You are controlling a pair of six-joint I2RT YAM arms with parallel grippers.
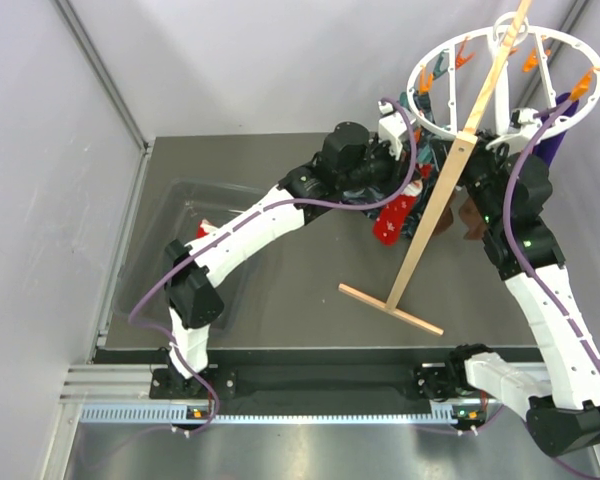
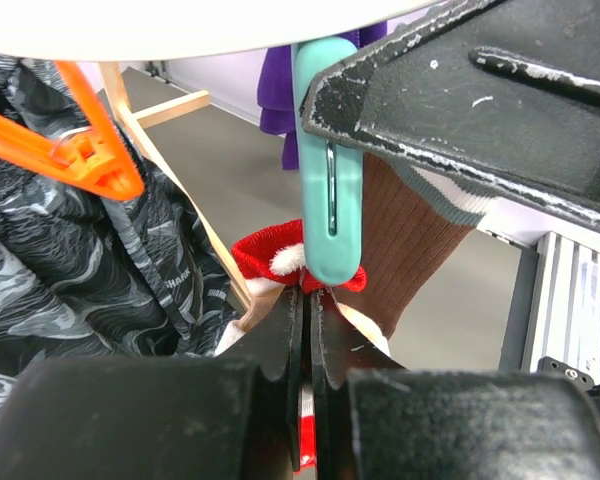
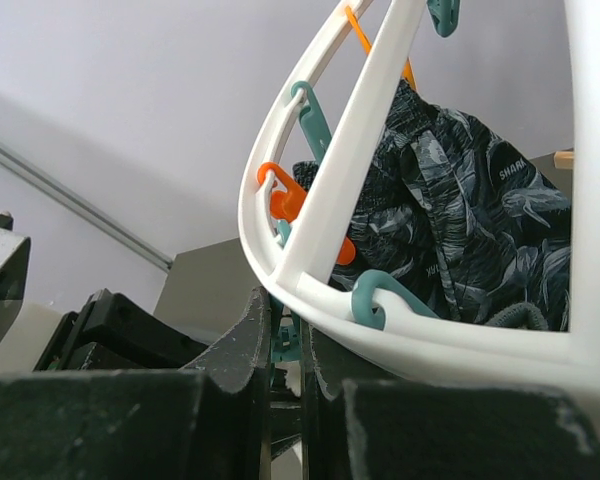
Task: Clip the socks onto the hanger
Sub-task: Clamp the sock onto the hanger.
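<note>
The white ring hanger (image 1: pixel 500 85) stands on its slanted wooden pole (image 1: pixel 450 180) at the back right. My left gripper (image 2: pixel 308 295) is shut on the cuff of a red and white sock (image 2: pixel 270 252), right under a teal clip (image 2: pixel 328 200). The sock hangs below the ring in the top view (image 1: pixel 395 215). My right gripper (image 3: pixel 288 318) is shut on a teal clip (image 3: pixel 290 340) under the ring (image 3: pixel 380 335). One of its fingers (image 2: pixel 480 90) shows in the left wrist view. A brown sock (image 2: pixel 410 240) hangs just behind the clip.
A dark-blue patterned cloth (image 2: pixel 80 260) hangs on the ring beside an orange clip (image 2: pixel 80 145). A purple sock (image 1: pixel 555 135) hangs at the far right. A clear bin (image 1: pixel 170 200) on the left holds another red sock (image 1: pixel 205 230). The pole's crossbar foot (image 1: pixel 390 308) lies mid-table.
</note>
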